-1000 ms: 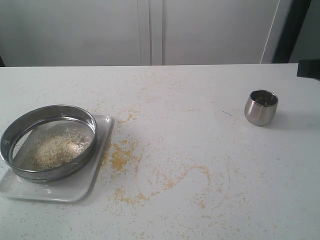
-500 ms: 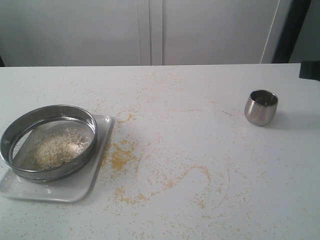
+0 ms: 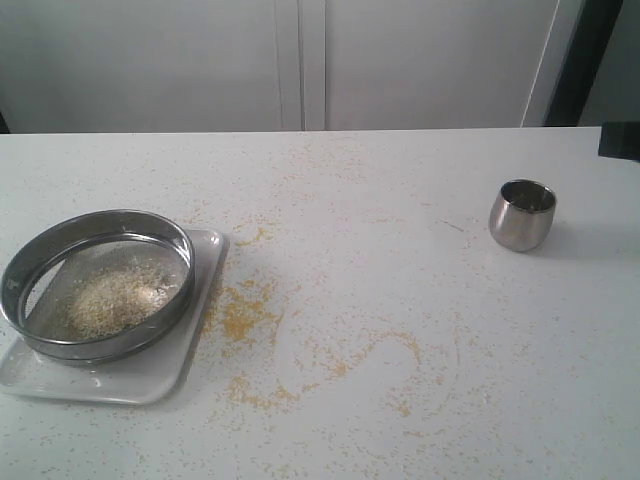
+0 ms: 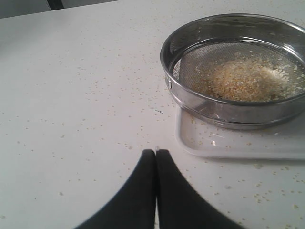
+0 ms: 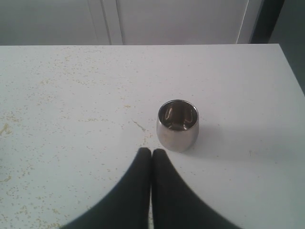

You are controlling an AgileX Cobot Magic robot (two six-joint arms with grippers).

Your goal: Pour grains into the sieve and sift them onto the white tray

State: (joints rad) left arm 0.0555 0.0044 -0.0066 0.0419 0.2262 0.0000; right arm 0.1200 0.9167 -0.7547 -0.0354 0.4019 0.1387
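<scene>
The steel sieve (image 3: pixel 97 283) (image 4: pixel 237 71) rests on the white tray (image 3: pixel 160 360) (image 4: pixel 228 145) at the table's left. A heap of pale beige grains (image 3: pixel 112 298) (image 4: pixel 243 78) lies on its mesh. The small steel cup (image 3: pixel 522 214) (image 5: pixel 177 125) stands upright at the right and looks empty. My left gripper (image 4: pixel 156 151) is shut with nothing in it, a short way from the tray's rim. My right gripper (image 5: pixel 151 150) is shut and empty, well away from the cup. Neither gripper shows in the exterior view.
Thin yellow specks and small yellow patches (image 3: pixel 245 310) are strewn over the white tabletop between tray and cup. A dark part of the right arm (image 3: pixel 620 140) juts in at the right edge. White cabinet doors stand behind the table.
The dark arm part at the exterior view's right edge has drawn back slightly towards the right. Sieve, tray and cup have not moved.
</scene>
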